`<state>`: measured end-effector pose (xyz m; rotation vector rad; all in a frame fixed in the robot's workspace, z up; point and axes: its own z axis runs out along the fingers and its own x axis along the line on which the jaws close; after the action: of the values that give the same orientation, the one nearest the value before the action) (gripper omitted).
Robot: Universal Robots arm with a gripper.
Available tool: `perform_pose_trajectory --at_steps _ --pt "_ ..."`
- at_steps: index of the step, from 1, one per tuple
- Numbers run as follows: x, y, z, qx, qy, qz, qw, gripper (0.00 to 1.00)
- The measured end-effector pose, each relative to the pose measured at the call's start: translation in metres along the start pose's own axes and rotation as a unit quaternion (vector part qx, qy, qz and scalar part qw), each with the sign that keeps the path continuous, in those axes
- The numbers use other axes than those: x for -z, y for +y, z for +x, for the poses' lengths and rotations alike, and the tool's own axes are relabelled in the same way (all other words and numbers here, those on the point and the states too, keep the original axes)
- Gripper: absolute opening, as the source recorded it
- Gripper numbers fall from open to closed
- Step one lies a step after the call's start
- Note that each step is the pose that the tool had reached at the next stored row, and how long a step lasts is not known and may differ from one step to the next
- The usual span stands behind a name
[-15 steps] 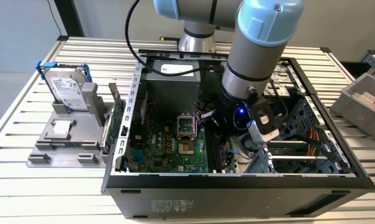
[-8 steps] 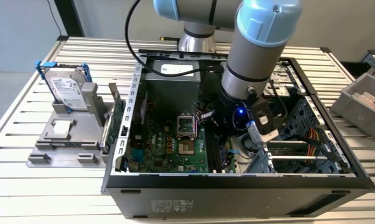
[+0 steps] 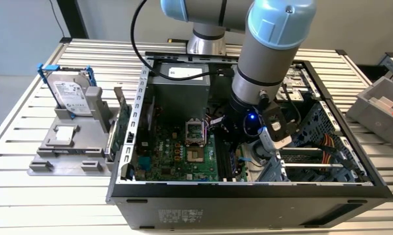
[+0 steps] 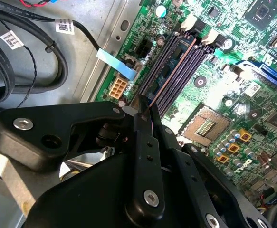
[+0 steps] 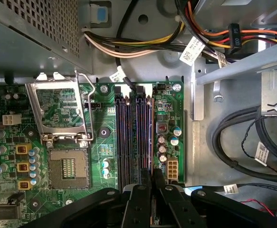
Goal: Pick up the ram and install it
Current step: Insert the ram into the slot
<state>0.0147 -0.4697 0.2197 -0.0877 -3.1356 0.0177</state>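
One ram [image 4: 143, 105] edge betw fingers [image 4: 147, 156], over mobo slots [image 5: 133, 137]

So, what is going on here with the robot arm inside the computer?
The arm reaches down into the open computer case. Its gripper hangs just over the memory slots on the motherboard. The fingers are closed on a thin board seen edge-on, apparently the ram, lined up along the slots. It does not look seated yet. The hard drive stands on a holder outside the case.
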Motion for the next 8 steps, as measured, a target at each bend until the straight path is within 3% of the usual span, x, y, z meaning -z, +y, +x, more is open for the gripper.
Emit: perform_pose_trajectory --at_steps 8 --pt "0.0026 0.0000 -0.0015 0.000 0.0016 0.0001 1.00000 0.00"
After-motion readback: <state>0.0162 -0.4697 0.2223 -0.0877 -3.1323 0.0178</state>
